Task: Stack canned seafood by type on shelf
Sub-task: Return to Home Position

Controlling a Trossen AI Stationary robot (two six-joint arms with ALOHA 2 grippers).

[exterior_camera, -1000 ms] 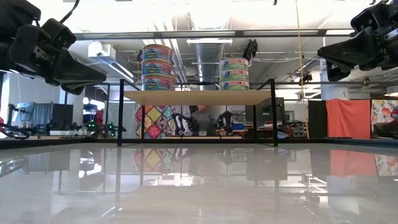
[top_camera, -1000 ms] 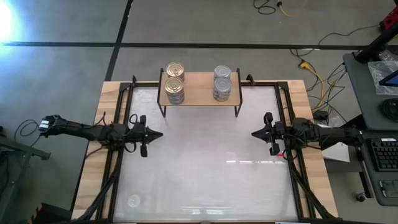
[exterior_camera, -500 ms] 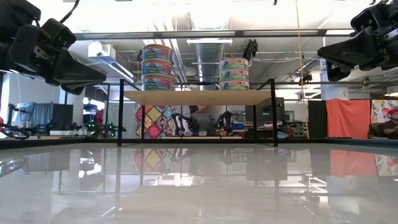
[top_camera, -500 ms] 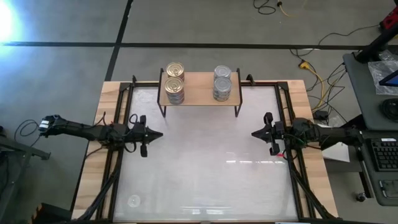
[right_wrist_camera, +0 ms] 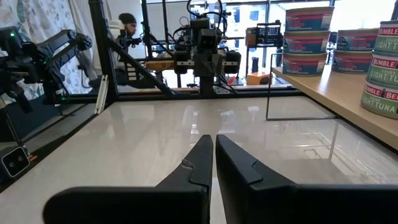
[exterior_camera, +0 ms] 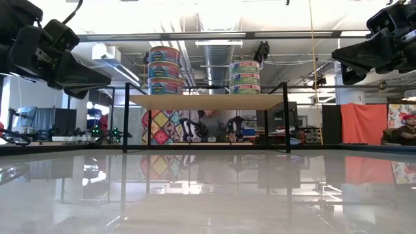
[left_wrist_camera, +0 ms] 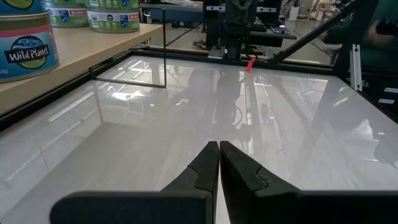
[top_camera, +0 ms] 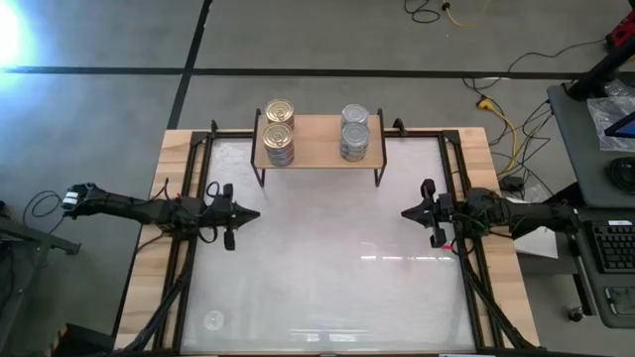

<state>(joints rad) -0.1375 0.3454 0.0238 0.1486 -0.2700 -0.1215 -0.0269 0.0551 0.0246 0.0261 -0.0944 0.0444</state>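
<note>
white bench (top_camera: pixel 327 278) carries the shelf (top_camera: pixel 317 142) at 12 o'clock, gold-lidded tins (top_camera: pixel 280 131) stacked at its 9 o'clock end, silver-lidded tins (top_camera: pixel 354 132) at 3. left jaws, right jaws pressed together, empty. tins seem stiff, slick: pinch sidewalls.

Two stacks of gold tins (exterior_camera: pixel 165 69), two stacks of silver tins (exterior_camera: pixel 244 77)
</note>
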